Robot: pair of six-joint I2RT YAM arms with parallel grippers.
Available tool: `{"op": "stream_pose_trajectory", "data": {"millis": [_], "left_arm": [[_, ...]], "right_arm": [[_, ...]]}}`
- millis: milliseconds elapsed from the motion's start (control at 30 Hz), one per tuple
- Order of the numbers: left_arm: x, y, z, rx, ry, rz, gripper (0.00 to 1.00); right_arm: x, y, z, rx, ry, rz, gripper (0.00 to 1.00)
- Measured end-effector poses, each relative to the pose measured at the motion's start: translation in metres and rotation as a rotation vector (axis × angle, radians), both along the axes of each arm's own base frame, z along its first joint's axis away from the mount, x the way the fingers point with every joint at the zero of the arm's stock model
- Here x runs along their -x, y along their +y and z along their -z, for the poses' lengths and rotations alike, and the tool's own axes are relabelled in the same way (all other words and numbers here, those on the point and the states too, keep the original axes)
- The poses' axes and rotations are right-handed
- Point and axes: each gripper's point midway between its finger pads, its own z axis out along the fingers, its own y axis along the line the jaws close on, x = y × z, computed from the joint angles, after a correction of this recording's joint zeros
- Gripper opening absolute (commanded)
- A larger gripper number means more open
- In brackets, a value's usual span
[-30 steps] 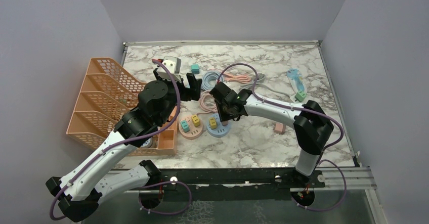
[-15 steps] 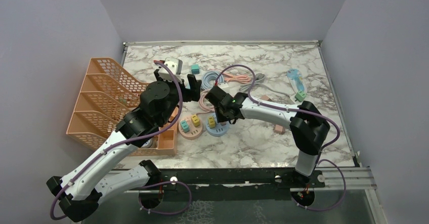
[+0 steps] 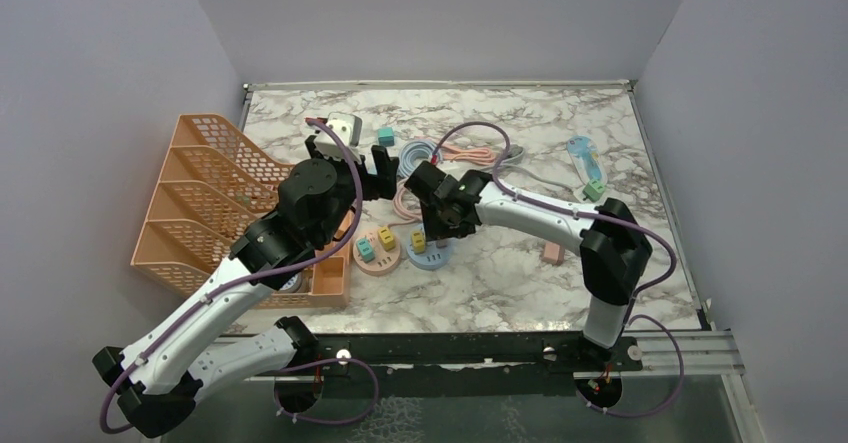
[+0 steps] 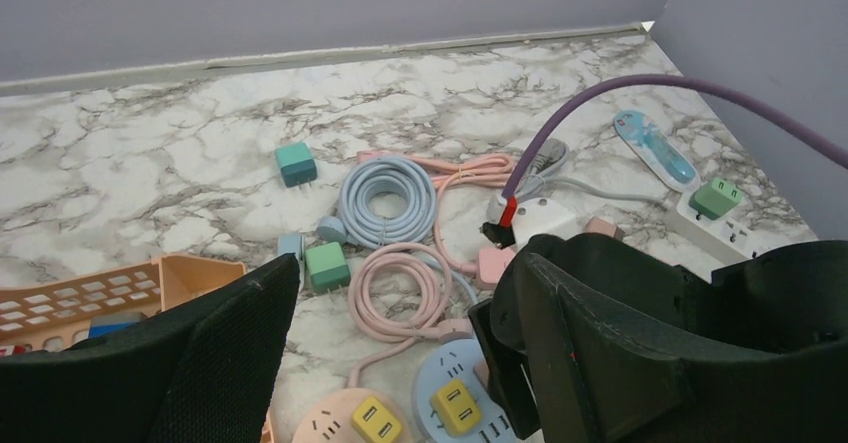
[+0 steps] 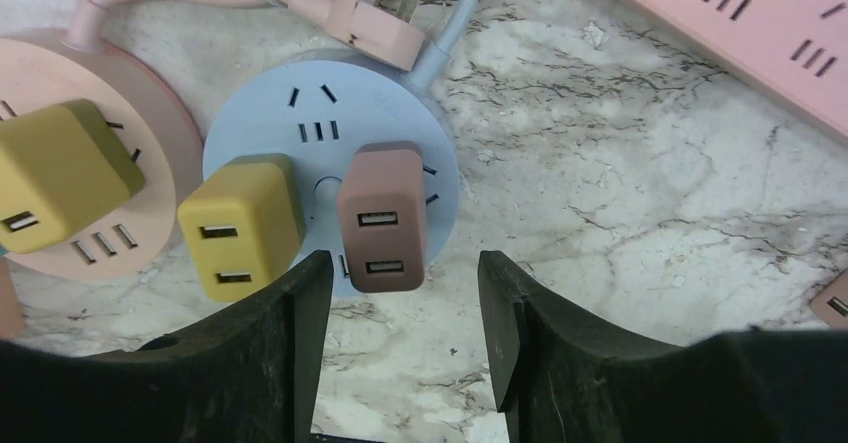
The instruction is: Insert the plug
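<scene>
Where the plug stands: the brown plug (image 5: 381,218) is upright on the round blue socket hub (image 5: 330,123), close to the hub's middle, with its two USB slots facing up.
Seating: I cannot tell whether it is pushed fully home, as its own body hides the base.
Right gripper (image 5: 405,260): it hangs straight over the brown plug with its jaws parted, and it has hold of nothing.
Right fingers (image 5: 290,333): one stands on each side of the plug's near end. In the wrist view, bare hub and marble show between the plug and the finger on the right. The finger on the left is closer, with only a thin gap.
Yellow plug (image 5: 240,225): it shares the blue hub, just beside the brown one and apart from it.
Pink hub (image 5: 60,73): it lies right against the blue hub and carries an olive-yellow plug (image 5: 62,173).
Left gripper (image 4: 400,263): it is raised above the table near the hubs, jaws spread wide, nothing between them.
Cables: a blue coil (image 4: 388,201) and a pink coil (image 4: 405,293) lie side by side beyond the hubs.
Teal adapter (image 4: 295,163): it sits alone on the marble, near the blue coil.
Orange file rack (image 3: 200,193): it stands along the left side of the marble table (image 3: 520,273).
</scene>
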Motion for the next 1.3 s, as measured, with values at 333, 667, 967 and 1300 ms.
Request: {"op": "stream_pose_trajectory", "data": {"millis": [333,667,967,1300], "left_arm": [[0.001,-0.005,0.002,0.019,0.017,0.017,0.81],[0.023,-0.057,0.014,0.068,0.06,0.307,0.81],[0.038,-0.098,0.056,0.095,0.209,0.494,0.81],[0.041,-0.11,0.06,0.118,0.239,0.542,0.81]], "right_arm": [[-0.008,-0.053,-0.044,-0.063,-0.067,0.177,0.66],[-0.008,-0.197,-0.026,0.008,-0.093,0.547,0.73],[0.021,-0.242,0.019,0.085,0.009,0.721,0.76],[0.014,-0.251,0.044,0.106,0.047,0.739,0.64]]}}
